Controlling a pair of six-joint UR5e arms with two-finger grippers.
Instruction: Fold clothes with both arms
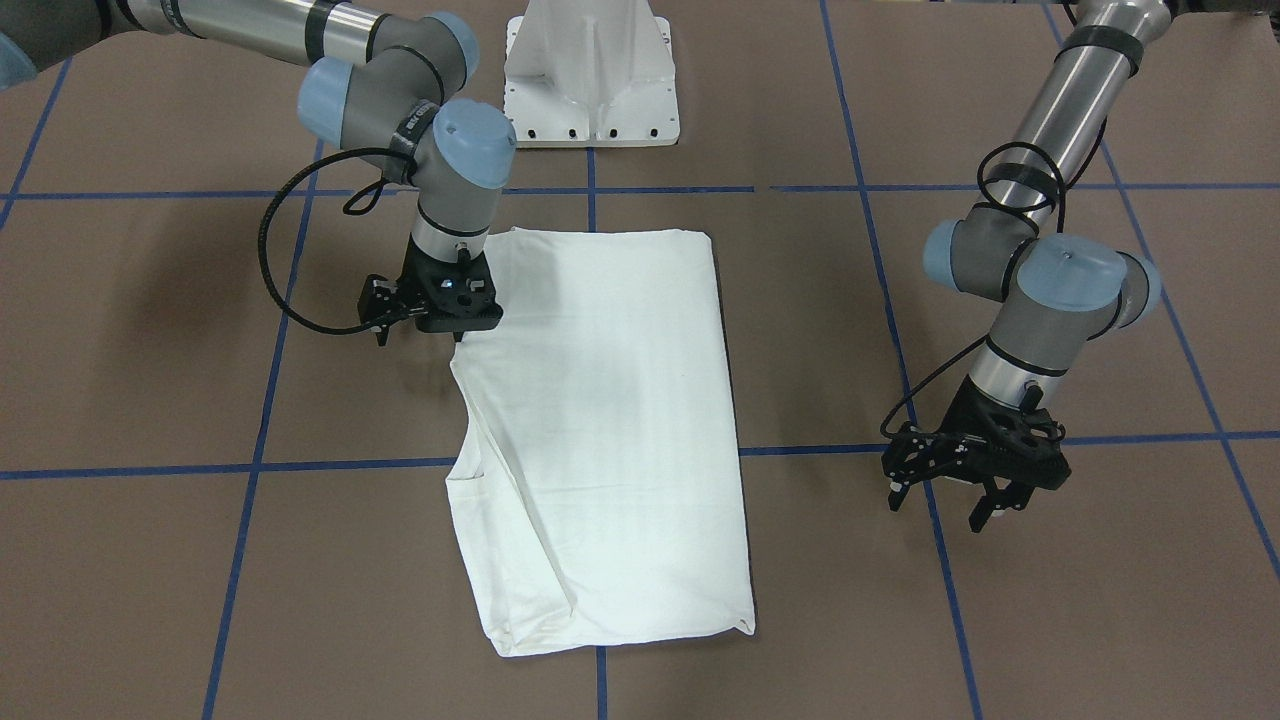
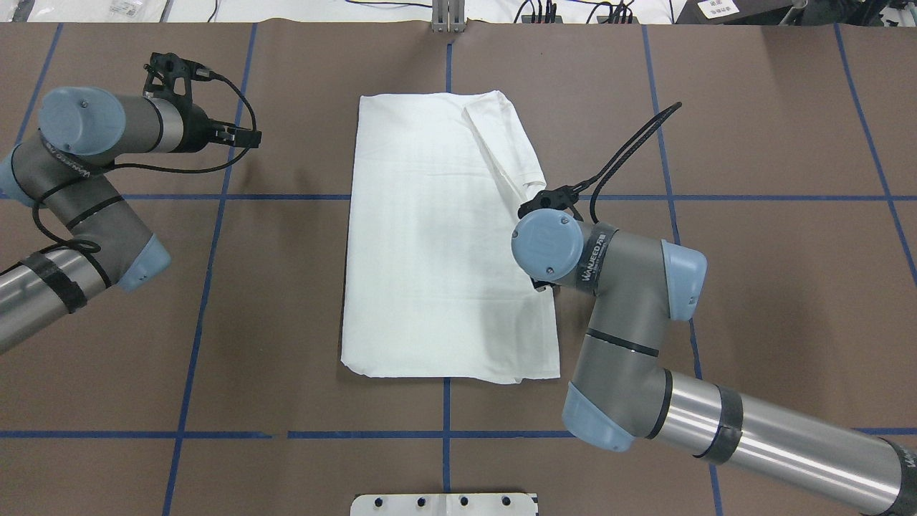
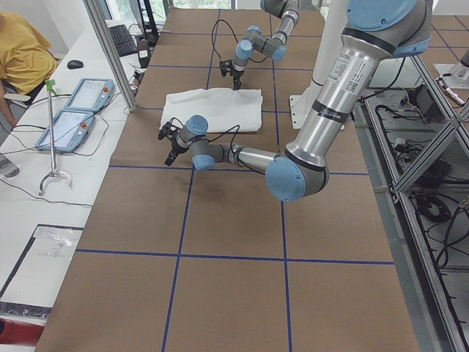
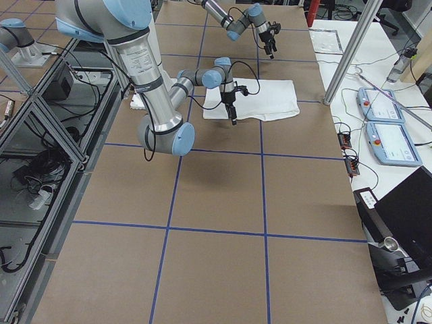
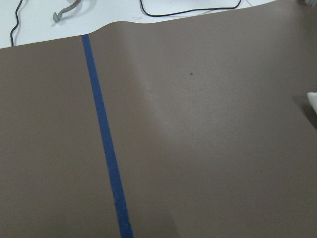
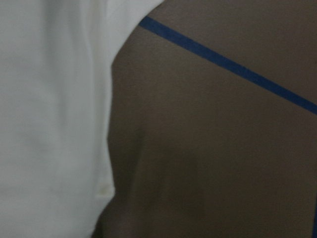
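The white shirt (image 1: 610, 400) lies flat on the brown table, folded into a long rectangle (image 2: 423, 244); no print or collar shows. A folded-in sleeve runs along its edge on the robot's right (image 2: 509, 143). My right gripper (image 1: 455, 328) points down at that edge, about mid-length, low over the cloth. It is open. The right wrist view shows the shirt's edge (image 6: 54, 124) close up beside bare table. My left gripper (image 1: 940, 508) is open and empty, hovering well off the shirt's other side.
The white pedestal base (image 1: 590, 90) stands at the robot's edge of the table. Blue tape lines (image 5: 104, 144) grid the brown cover. A side bench holds teach pendants (image 3: 73, 110), and a person in yellow (image 3: 18, 51) sits there.
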